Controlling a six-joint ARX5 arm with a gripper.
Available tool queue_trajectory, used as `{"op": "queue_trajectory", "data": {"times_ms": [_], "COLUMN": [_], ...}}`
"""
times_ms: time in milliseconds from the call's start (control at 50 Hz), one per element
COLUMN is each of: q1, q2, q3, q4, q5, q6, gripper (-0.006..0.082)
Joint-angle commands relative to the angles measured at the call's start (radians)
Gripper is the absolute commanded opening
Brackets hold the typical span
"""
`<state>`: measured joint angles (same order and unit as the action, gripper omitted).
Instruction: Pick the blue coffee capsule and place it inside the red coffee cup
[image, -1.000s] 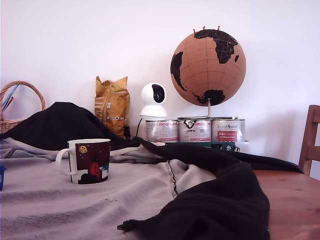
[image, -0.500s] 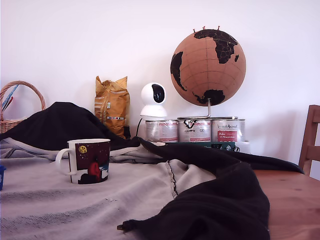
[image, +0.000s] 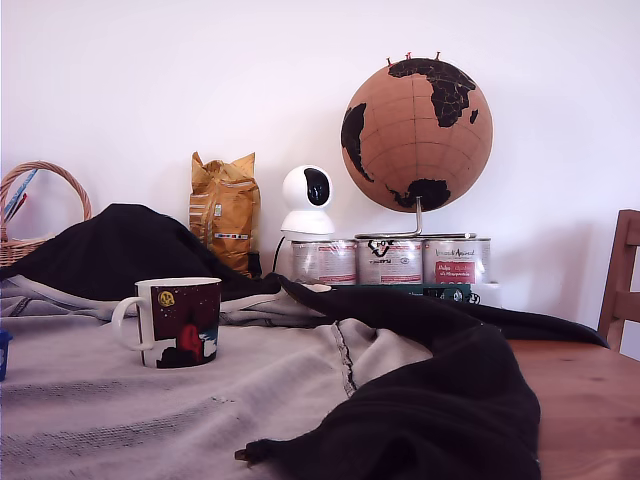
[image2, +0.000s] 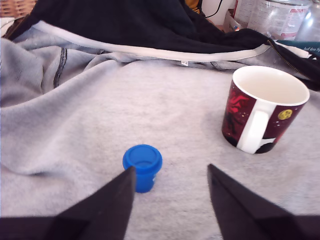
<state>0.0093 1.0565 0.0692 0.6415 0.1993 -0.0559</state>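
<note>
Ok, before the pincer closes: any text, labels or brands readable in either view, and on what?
None reads clearly.
Three silver tins under the cork globe: red and black labels, print blurred.
Crumpled yellow-brown paper bag: white label, too small.
Maroon ceramic mug: pictures only.
Small blue plastic capsule: no lettering visible.

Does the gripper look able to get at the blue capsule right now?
Probably yes. The gripper is open, the capsule stands uncovered beside one finger, and the cup is well aside.
</note>
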Motion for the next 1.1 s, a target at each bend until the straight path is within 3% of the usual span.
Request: {"op": "queue_trajectory", "data": {"times_ms": [0, 220, 800, 900, 1020, 1080], "q1": [0.001, 0.001, 0.004, 0.005, 0.005, 0.005], "q2": [0.065, 0.262, 0.663, 0.686, 0.686, 0.686], "q3": [-0.003, 0.016, 0.237, 0.252, 0.254, 0.254], "q4": [0.052, 0.214, 0.256, 0.256, 0.264, 0.273], "q5": [0.002, -0.002, -0.036, -0.036, -0.035, -0.034], "q6": [0.012, 0.035, 0.091, 0.090, 0.091, 0.091], "gripper": [0.0686, 0.0686, 0.0675, 0.0571, 0.0225, 0.0106]}}
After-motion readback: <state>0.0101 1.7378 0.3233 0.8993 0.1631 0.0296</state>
